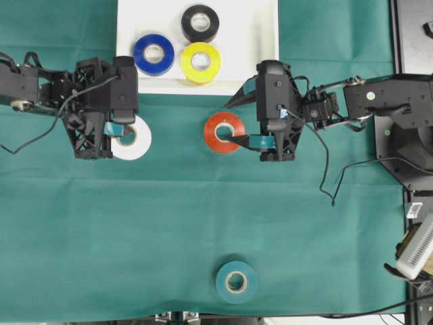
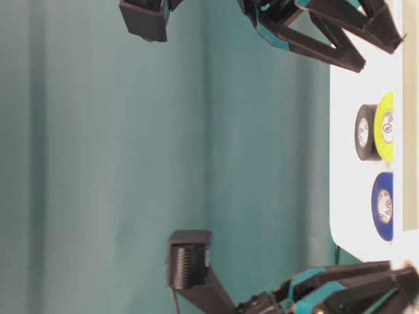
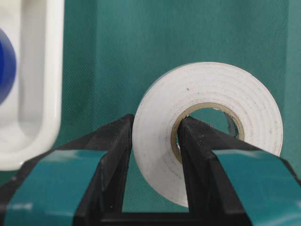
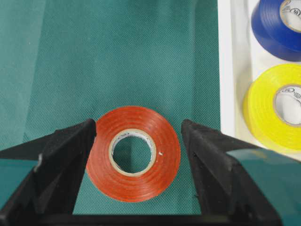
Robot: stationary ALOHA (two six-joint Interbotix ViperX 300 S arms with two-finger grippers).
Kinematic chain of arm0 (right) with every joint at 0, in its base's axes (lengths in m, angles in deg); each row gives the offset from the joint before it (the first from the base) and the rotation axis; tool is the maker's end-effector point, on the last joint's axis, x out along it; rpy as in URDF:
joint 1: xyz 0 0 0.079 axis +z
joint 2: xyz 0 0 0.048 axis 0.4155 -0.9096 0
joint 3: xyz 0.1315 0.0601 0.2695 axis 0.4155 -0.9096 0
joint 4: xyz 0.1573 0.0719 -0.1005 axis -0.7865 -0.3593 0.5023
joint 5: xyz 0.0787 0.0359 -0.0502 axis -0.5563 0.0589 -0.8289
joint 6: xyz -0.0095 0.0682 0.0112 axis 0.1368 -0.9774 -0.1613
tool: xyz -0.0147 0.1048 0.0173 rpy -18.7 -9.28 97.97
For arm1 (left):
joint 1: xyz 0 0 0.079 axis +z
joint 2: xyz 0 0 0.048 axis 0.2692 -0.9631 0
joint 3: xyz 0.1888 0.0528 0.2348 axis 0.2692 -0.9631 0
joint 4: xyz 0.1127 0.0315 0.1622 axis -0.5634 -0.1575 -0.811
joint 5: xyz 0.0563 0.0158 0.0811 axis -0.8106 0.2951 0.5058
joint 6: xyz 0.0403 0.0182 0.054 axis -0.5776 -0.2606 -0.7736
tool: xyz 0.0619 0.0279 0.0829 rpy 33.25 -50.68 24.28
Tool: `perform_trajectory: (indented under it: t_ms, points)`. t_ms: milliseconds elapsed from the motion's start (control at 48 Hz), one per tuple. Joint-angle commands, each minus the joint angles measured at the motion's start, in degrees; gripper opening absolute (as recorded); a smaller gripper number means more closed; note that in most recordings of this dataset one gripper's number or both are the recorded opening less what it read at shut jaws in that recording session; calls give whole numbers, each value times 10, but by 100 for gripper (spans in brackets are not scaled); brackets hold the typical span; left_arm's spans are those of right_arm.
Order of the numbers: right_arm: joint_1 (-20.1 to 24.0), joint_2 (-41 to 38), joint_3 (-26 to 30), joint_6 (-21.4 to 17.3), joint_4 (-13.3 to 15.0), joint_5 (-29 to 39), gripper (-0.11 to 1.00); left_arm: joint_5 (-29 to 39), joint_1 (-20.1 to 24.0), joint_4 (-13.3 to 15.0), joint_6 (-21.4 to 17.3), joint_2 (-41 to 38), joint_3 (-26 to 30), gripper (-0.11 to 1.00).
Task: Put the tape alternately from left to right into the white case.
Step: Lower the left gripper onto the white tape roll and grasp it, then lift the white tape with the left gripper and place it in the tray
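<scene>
The overhead view looks straight down on the green cloth (image 1: 169, 223), the white case (image 1: 264, 40) at 12 o'clock. The table-level view skims low, turned sideways, the case at 3 o'clock. Each wrist view peers close past its own fingers, sharing the case's rim.

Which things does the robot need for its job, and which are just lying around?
For the job:
shallow white plastic case
black, blue, yellow, white, red, teal glossy tape rolls

Just there:
green cloth
black cable
</scene>
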Motion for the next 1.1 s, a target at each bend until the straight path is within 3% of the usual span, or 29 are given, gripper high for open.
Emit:
perform_trajectory:
  t_ms: [0, 188, 479, 813, 1084]
  points:
    - [2, 5, 11, -1, 1, -4, 76, -2, -1, 0, -1, 21, 16, -2]
    - [1, 5, 11, -1, 1, -4, 76, -2, 3, -1, -3, 18, 25, -2]
    - [1, 5, 11, -1, 1, -4, 76, -6, 44, -2, -11, -16, 69, -2]
    - [2, 5, 11, -4, 1, -5, 76, -6, 83, -2, -83, -82, 148, -2]
    - [2, 5, 11, -4, 1, -18, 76, -5, 109, -2, -93, -134, 219, -2]
